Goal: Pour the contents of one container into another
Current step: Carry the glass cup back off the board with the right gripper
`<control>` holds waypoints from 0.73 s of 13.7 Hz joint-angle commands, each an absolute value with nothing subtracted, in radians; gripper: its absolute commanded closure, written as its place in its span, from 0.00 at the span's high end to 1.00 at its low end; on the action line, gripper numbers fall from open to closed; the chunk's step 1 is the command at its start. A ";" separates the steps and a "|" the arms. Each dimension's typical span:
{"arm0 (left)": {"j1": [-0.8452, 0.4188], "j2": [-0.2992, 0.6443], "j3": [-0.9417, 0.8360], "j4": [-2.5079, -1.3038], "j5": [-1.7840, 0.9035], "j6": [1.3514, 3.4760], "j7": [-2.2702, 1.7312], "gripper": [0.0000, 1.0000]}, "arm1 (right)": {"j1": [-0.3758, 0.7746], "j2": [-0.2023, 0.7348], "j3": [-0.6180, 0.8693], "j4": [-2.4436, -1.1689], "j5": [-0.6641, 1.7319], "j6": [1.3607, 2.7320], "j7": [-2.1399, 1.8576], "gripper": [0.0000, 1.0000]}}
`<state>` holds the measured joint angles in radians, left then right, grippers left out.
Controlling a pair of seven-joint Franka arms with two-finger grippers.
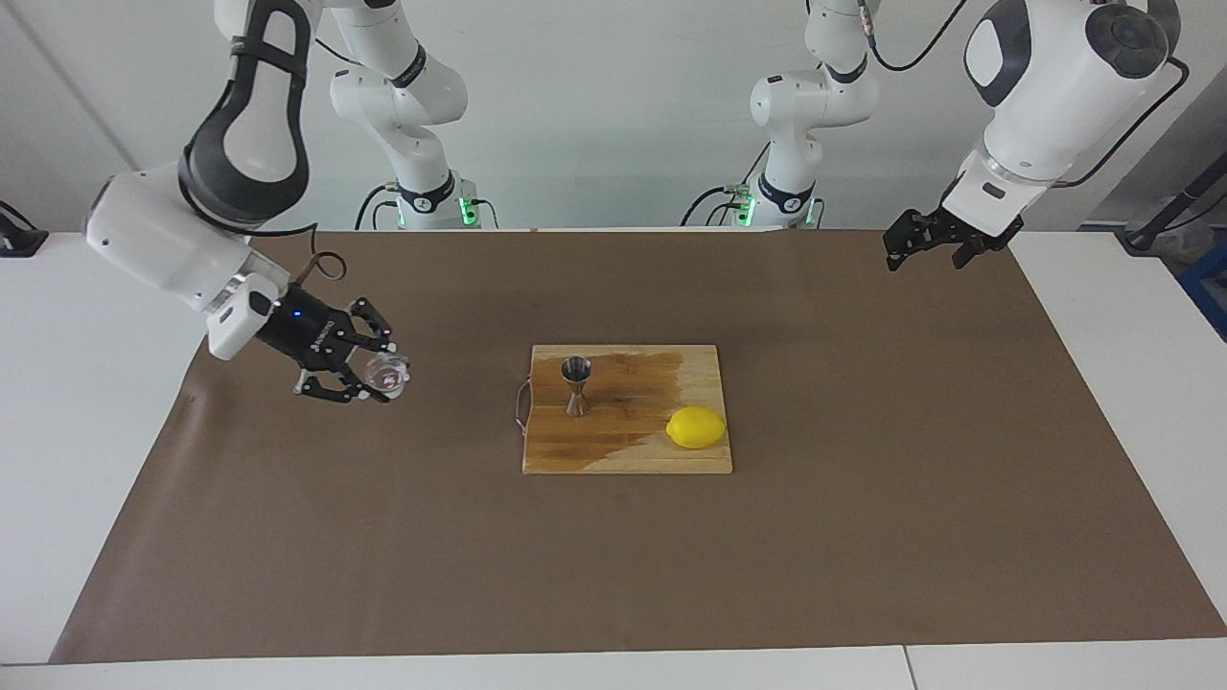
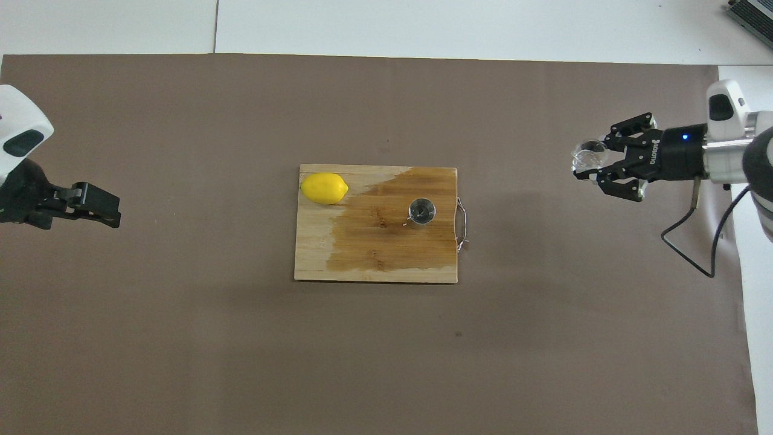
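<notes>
Holding the glass tumbler (image 1: 387,371) pinched in its fingertips, the right gripper (image 1: 369,376) hangs over the bare brown mat toward the right arm's end of the table (image 1: 57,402), well apart from the cutting board (image 1: 628,450). The steel jigger (image 1: 576,385) stands upright on that board, near its handle end, with a lemon (image 1: 696,427) at the board's other end. From here the glass looks roughly upright, not tipped, and whether anything is in it or in the jigger I cannot tell. My guess is the pour is done and only setting the tumbler down is left. The left gripper (image 1: 922,241) waits, fingers spread, above the mat's corner at the left arm's end.
</notes>
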<state>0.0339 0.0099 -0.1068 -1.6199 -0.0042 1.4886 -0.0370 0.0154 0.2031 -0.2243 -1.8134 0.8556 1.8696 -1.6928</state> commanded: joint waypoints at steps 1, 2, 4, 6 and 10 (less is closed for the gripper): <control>0.038 -0.020 -0.109 -1.651 0.008 1.483 -0.044 1.00 | 0.003 0.254 -0.320 -1.821 0.942 1.761 -1.880 0.11; 0.038 -0.018 -0.109 -1.651 0.008 1.483 -0.044 1.00 | -0.009 0.288 -0.354 -1.819 0.968 1.709 -1.947 0.11; 0.038 -0.020 -0.109 -1.651 0.008 1.483 -0.044 1.00 | -0.021 0.398 -0.426 -1.799 1.069 1.604 -2.121 0.12; 0.038 -0.020 -0.109 -1.651 0.008 1.483 -0.044 1.00 | -0.025 0.481 -0.454 -1.790 1.123 1.563 -2.209 0.14; 0.038 -0.020 -0.109 -1.651 0.008 1.483 -0.044 1.00 | -0.029 0.529 -0.459 -1.778 1.163 1.607 -2.275 0.17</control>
